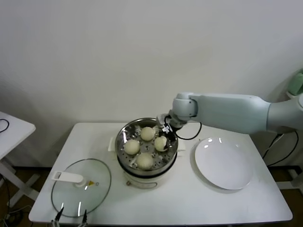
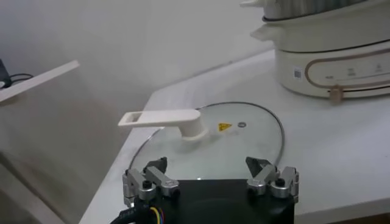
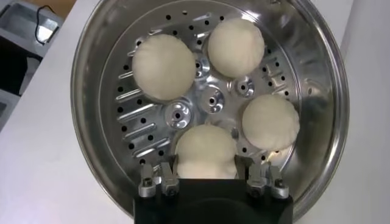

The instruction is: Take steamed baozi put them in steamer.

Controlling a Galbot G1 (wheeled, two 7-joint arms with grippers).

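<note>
Four cream-white baozi lie in the steel steamer (image 1: 122, 142) on its cream pot: three loose ones (image 1: 147, 133) (image 1: 131, 147) (image 1: 145, 161) and a fourth (image 1: 161, 143) on the right side. My right gripper (image 1: 165, 135) reaches into the steamer from the right and is shut on that fourth baozi (image 3: 206, 149), one finger on each side, with the bun resting on the perforated bottom (image 3: 146, 131). The other buns (image 3: 163, 66) (image 3: 236, 45) (image 3: 270, 120) lie around the centre. My left gripper (image 2: 207, 164) is open and empty at the table's front left.
The glass lid (image 1: 81, 187) with a white handle (image 2: 161, 119) lies flat at the front left, under my left gripper. An empty white plate (image 1: 223, 163) lies right of the pot (image 2: 329, 55). A second white table (image 1: 12, 130) stands to the left.
</note>
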